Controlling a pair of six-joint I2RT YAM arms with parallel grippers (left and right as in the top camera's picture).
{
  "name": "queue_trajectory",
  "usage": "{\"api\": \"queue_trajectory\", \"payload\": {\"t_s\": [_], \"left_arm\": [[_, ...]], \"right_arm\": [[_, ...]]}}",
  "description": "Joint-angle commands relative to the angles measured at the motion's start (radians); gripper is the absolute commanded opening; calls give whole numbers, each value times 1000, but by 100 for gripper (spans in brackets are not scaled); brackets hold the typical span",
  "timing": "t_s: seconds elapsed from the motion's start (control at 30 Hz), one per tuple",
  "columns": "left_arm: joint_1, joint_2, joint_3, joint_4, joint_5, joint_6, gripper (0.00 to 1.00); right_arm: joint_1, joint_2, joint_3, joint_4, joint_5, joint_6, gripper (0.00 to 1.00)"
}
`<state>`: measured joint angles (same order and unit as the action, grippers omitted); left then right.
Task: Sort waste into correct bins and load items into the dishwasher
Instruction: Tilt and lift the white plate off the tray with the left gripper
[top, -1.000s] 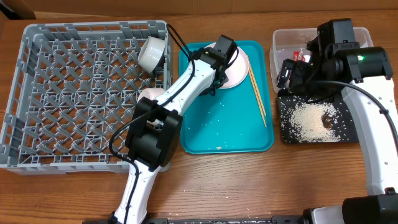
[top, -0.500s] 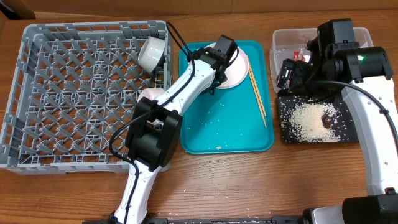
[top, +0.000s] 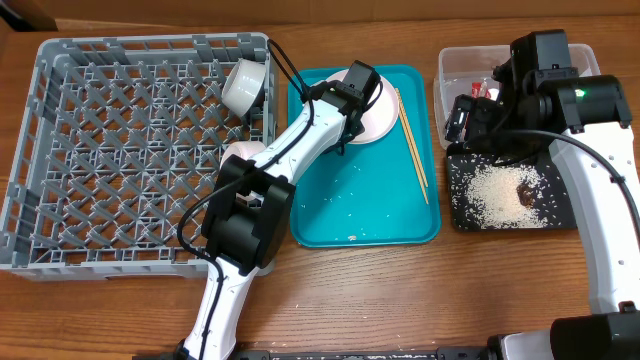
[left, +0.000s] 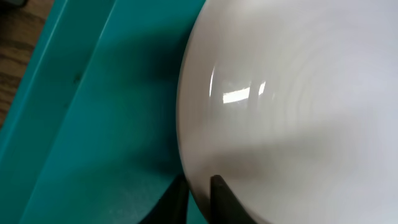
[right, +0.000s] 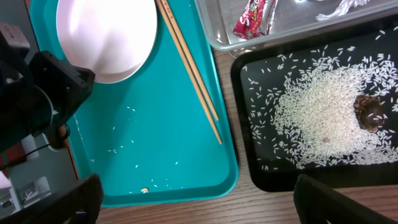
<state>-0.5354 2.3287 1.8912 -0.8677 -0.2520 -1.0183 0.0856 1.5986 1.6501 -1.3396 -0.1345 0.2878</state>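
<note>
The pale plate (top: 376, 112) lies at the far end of the teal tray (top: 365, 205). My left gripper (top: 350, 100) is closing its two fingers (left: 198, 200) on the plate's rim (left: 298, 112). Wooden chopsticks (top: 412, 145) lie along the tray's right side, also in the right wrist view (right: 189, 81). My right gripper (right: 205, 205) is wide open and empty, above the gap between the teal tray and the black tray (top: 460, 218). The black tray holds rice (right: 323, 124) and a brown lump (right: 368, 112). The clear tub (top: 447, 70) holds the red wrapper (right: 252, 18) and white paper (right: 339, 6).
The grey dish rack (top: 120, 160) fills the left of the table, with a white cup (top: 243, 85) tipped in its far right corner. A white bowl (top: 243, 152) shows at the rack's right edge, partly behind my left arm. Loose rice grains dot the teal tray (right: 155, 155).
The plate has shifted a little to the left with my left gripper on its rim, and the chopsticks' far ends have moved slightly. The right arm has not moved.
</note>
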Motion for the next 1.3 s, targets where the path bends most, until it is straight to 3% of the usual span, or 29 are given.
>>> {"api": "queue_trajectory", "payload": {"t_s": [0.0,0.23,0.37,0.5,0.63,0.8,1.13,1.27], "left_arm": [[10,23,-7,-9,-23,1,8],[15,23,-7,-21,-36,1,10],[15,23,-7,-18,-37,1,21],[15,23,-8,-18,-37,1,25],[15,23,-11,-17,-37,1,4],[16,23,-19,-23,-50,6,4],[54,-60,63,-90,-196,301,4],[71,-148,129,-102,-215,604,4]], "right_arm": [[0,-3,5,2,-8,-1,100],[0,-3,5,2,-8,-1,100],[0,-3,5,2,-8,-1,99],[0,-3,5,2,-8,-1,100],[0,-3,5,2,-8,-1,100],[0,-3,5,2,-8,-1,100],[0,-3,5,2,-8,-1,100],[0,-3,5,2,-8,-1,100]]}}
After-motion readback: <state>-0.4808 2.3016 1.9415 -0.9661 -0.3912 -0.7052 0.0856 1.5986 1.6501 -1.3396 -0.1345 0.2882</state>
